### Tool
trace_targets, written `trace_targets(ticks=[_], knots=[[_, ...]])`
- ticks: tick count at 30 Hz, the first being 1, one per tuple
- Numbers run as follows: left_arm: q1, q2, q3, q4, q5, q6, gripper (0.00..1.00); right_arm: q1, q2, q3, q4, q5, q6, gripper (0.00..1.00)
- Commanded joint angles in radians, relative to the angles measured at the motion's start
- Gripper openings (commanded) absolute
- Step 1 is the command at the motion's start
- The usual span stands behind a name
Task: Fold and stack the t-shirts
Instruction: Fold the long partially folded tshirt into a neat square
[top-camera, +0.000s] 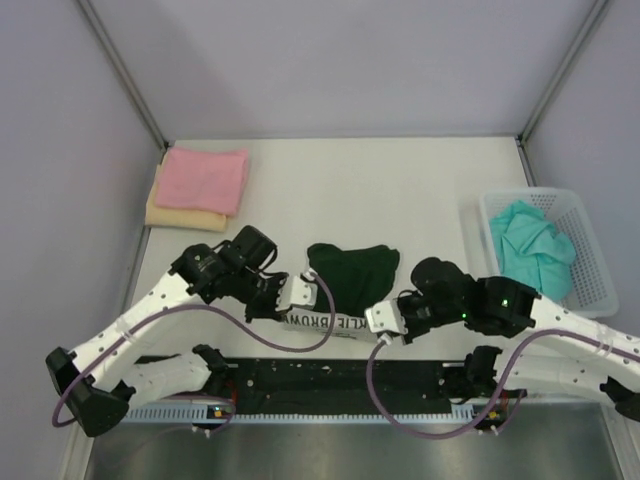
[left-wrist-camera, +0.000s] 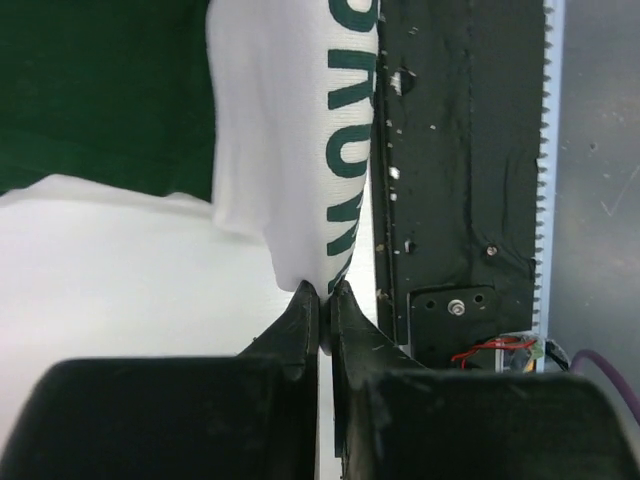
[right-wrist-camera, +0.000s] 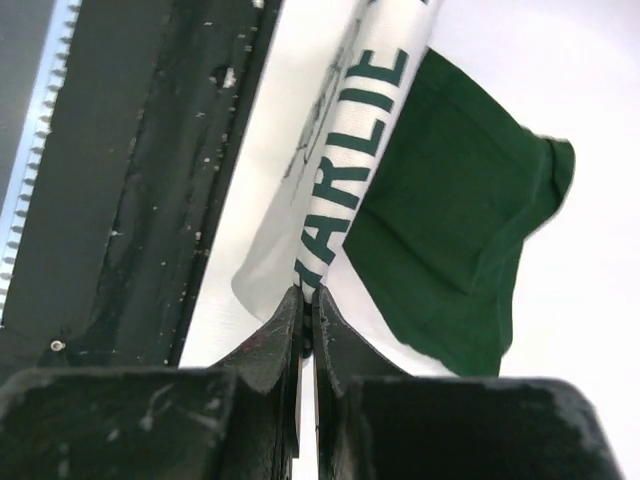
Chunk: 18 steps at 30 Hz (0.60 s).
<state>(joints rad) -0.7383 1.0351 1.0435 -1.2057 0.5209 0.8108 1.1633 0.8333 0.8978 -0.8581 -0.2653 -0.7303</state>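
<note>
The white and dark green t-shirt (top-camera: 350, 270) lies near the front middle of the table, its white printed band (top-camera: 325, 320) stretched between my grippers. My left gripper (top-camera: 283, 305) is shut on the band's left end, and in the left wrist view the fingertips (left-wrist-camera: 320, 290) pinch the white cloth (left-wrist-camera: 280, 150). My right gripper (top-camera: 382, 325) is shut on the right end, and in the right wrist view it (right-wrist-camera: 307, 292) pinches the cloth just below the green lettering (right-wrist-camera: 365, 120). A pink t-shirt (top-camera: 205, 178) lies folded on a pale yellow one (top-camera: 180, 212) at the back left. A teal t-shirt (top-camera: 535, 245) lies crumpled in the basket.
A white mesh basket (top-camera: 592, 250) stands at the right edge of the table. The black base rail (top-camera: 340, 380) runs along the near edge, close in front of the held band. Grey walls close in the table on the left, right and back.
</note>
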Motion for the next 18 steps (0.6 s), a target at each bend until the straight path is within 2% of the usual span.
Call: trace_targets(ticks=[1,4,8,13,18], knots=[[0.023,0.019,0.099,0.050,-0.137,-0.096,0.00,-0.184,0.027,0.065,-0.016,-0.089,0.026,0.00],[0.051,0.107,0.157,0.077,-0.183,-0.114,0.00,-0.330,0.075,0.072,0.039,-0.121,0.003,0.00],[0.131,0.253,0.220,0.092,-0.179,-0.104,0.00,-0.485,0.177,0.089,0.129,-0.132,0.037,0.00],[0.252,0.440,0.358,0.178,-0.167,-0.137,0.00,-0.583,0.283,0.095,0.203,-0.091,0.089,0.00],[0.293,0.684,0.551,0.141,-0.161,-0.162,0.00,-0.659,0.383,0.099,0.260,-0.060,0.120,0.00]])
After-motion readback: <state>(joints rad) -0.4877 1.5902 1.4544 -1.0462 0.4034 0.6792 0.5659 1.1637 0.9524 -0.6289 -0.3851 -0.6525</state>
